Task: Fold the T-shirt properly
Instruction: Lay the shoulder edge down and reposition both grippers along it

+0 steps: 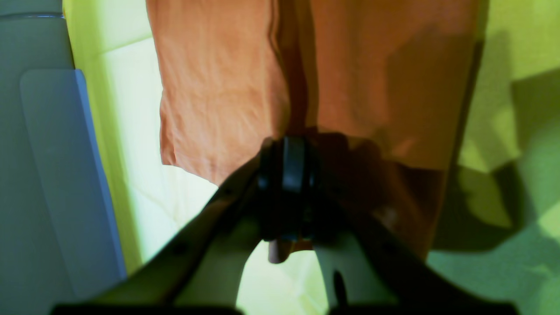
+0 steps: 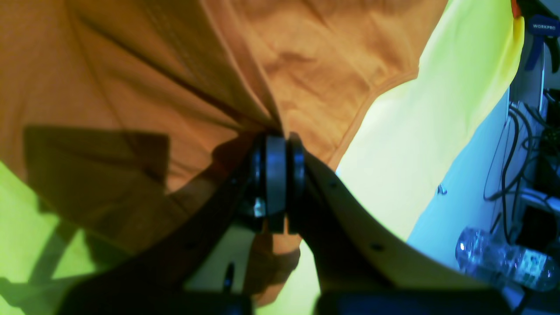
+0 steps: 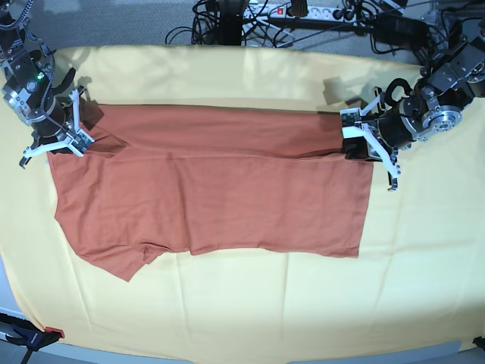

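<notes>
The rust-orange T-shirt (image 3: pixel 220 197) lies spread sideways on the pale yellow cloth (image 3: pixel 265 303), its far strip folded over toward the middle. In the base view my right gripper (image 3: pixel 76 142) is at the shirt's left end by the sleeve, and my left gripper (image 3: pixel 356 148) is at its right end by the hem. From the right wrist, my right gripper (image 2: pixel 278 175) is shut on bunched T-shirt (image 2: pixel 131 65) fabric. From the left wrist, my left gripper (image 1: pixel 288 166) is shut on a T-shirt (image 1: pixel 218 87) fold, with a bit of cloth poking out below the pads.
Cables and a power strip (image 3: pixel 303 15) run along the back edge. A clear plastic bottle (image 2: pixel 498 258) and a blue clamp (image 2: pixel 542 30) sit beyond the cloth's edge. The clamp (image 3: pixel 30 334) grips the front left corner. A pale grey panel (image 1: pixel 52 175) borders the cloth.
</notes>
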